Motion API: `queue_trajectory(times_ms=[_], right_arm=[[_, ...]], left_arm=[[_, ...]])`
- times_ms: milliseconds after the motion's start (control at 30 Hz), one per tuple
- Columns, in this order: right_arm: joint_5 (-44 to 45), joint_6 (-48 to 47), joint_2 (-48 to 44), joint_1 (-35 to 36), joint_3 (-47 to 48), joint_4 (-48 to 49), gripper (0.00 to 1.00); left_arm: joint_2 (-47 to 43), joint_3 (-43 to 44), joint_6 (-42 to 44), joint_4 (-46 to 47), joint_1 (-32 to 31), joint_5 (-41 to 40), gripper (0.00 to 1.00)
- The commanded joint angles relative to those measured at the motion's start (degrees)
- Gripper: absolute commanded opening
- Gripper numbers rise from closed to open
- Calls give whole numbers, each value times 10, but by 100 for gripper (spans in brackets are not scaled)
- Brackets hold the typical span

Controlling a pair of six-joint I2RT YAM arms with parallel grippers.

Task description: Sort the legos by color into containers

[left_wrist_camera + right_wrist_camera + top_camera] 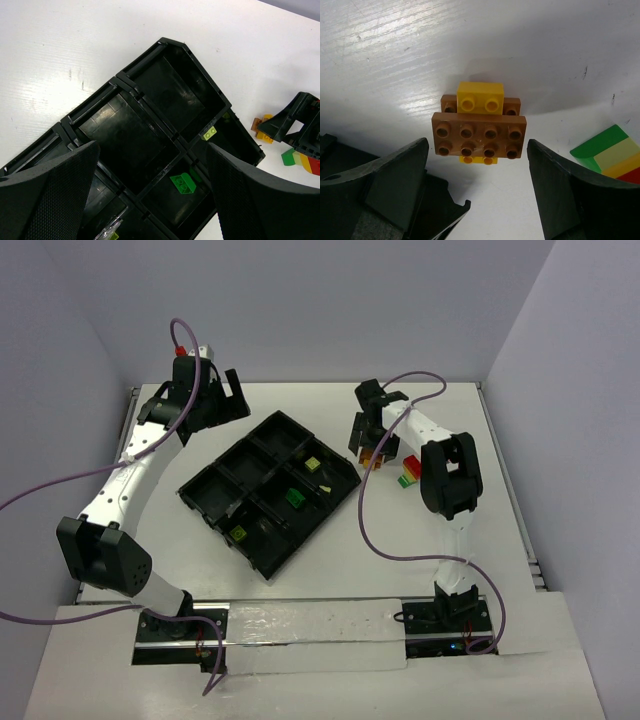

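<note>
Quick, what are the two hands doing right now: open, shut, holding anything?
Left hand: open, holding nothing, above the black tray.
Right hand: open, either side of the brown-and-yellow brick stack, not gripping it yet.

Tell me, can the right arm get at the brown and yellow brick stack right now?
Probably yes. The right gripper hangs open over the brick stack, its jaws on either side with gaps and nothing else between them. The striped stack lies apart.
</note>
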Motion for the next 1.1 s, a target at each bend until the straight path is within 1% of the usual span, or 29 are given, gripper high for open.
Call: queue_trajectory(times_ms=[0,100,200,267,300,367,500,667,767,800,867,1000,1067], right_arm=[[0,-4,12,-4,10,18,85],[0,-6,13,-4,10,19,80],[2,-7,10,-4,7,22,69],[3,-9,5,-4,4,25,59],[2,-9,3,-4,3,26,58],[3,-11,-4,-4,-2,26,52],[-1,-14,-26,-4,-12,25,44],[-36,-21,-84,-7,-42,25,43],[-75,-28,-140,-11,-69,25,43],[-76,-29,-152,-11,-75,25,43],[-100,-30,-199,-12,-86,21,42],[-138,-44,-257,-12,-95,5,42],[-177,-60,-289,-14,-96,-2,42]], left_arm=[[-4,16,9,1,-4,8,94],[-2,17,10,0,-4,7,94],[-2,19,10,-1,-5,7,94],[-1,20,10,-1,-6,8,94],[-1,20,10,-1,-6,9,94],[0,21,9,0,-7,9,94],[1,22,11,1,-8,13,94],[1,22,23,7,-12,19,94],[-5,12,47,29,-24,49,94],[-8,7,54,38,-28,50,94],[-17,-7,80,69,-43,82,94],[-34,-34,117,122,-69,150,94],[-53,-62,141,164,-76,213,94]])
